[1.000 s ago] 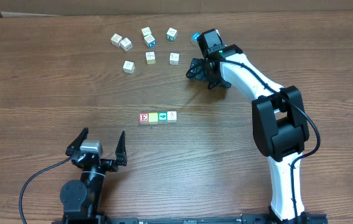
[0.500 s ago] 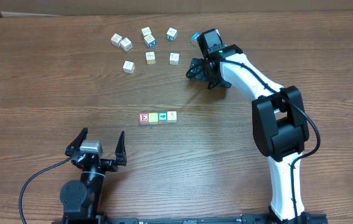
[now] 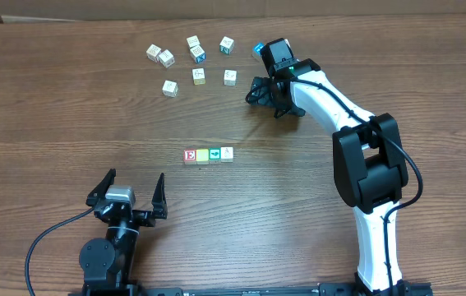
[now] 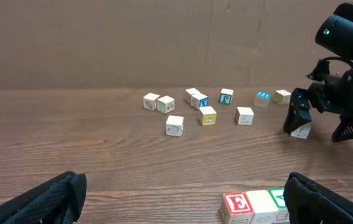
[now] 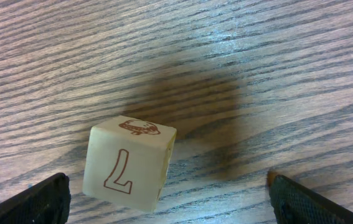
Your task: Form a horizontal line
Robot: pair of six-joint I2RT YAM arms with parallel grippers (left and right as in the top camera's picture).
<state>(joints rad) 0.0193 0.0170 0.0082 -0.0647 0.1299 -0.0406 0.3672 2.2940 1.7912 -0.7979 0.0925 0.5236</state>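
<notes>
My right gripper (image 3: 259, 92) is wide open and holds nothing. It hangs over the L cube (image 5: 129, 163) toward the far edge of the table (image 3: 68, 123), and the cube sits nearer one finger than the other. The line (image 3: 208, 154) is mid-table, long axis parallel to the near edge, white end at the right. Left gripper (image 3: 131, 193) is open too, at the near edge. Nothing has moved since a second ago.

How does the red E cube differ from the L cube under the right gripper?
The red E cube shows white on red; the L cube, brown on pale. The E cube touches the yellow cube; the L cube stands alone between the fingers of the open right gripper. Both sit on the table.
</notes>
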